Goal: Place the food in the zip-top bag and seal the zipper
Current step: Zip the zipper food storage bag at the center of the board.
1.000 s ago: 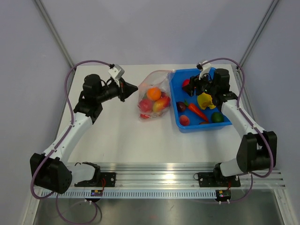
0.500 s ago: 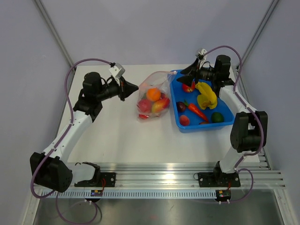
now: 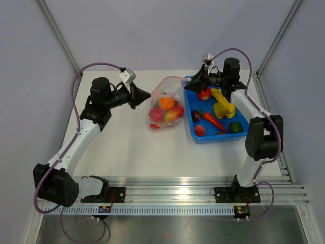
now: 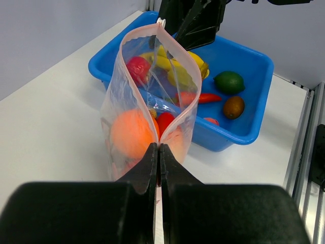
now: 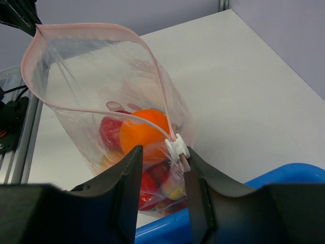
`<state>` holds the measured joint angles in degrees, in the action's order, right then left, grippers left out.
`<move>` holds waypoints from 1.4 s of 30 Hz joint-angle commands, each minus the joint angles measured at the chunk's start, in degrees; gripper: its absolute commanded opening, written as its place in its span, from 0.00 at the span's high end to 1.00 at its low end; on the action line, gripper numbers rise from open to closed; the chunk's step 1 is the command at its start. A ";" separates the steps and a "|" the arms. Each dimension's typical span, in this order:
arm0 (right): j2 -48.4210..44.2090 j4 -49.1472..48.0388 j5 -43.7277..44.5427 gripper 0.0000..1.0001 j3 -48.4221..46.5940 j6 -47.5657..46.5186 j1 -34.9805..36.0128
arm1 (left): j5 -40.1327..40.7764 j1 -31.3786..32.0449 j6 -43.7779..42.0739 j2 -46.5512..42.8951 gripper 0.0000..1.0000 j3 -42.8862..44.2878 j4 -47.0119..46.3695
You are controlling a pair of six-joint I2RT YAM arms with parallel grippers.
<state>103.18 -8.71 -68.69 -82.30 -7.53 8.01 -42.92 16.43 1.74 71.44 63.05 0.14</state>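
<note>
A white table (image 3: 127, 147) under pale walls. The zip-top bag (image 3: 165, 104) stands between the two sets of jaws, mouth gaping, some food (image 5: 142, 129) inside. Its film looks thin, floppy and slippery, likely best held by the stiffer zipper (image 5: 91, 110) strip. The left gripper (image 4: 158, 152) is pinched tight on the bag's corner at its tips. The right gripper (image 5: 162, 151) stands narrowly apart, the white slider (image 5: 175, 147) between its fingers, seemingly not yet clamped

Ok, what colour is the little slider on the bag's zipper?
The slider is white, on the pink zipper. The right wrist view shows it best.
</note>
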 commanded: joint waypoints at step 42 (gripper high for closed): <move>-16.07 17.14 -1.10 1.00 4.70 -10.39 6.75 | 6.80 18.91 -23.79 20.48 0.36 37.49 25.78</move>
<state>90.30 4.93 -67.26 -76.44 -13.93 14.24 -34.35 35.53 -19.31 90.91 98.96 29.41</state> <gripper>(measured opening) 0.015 0.658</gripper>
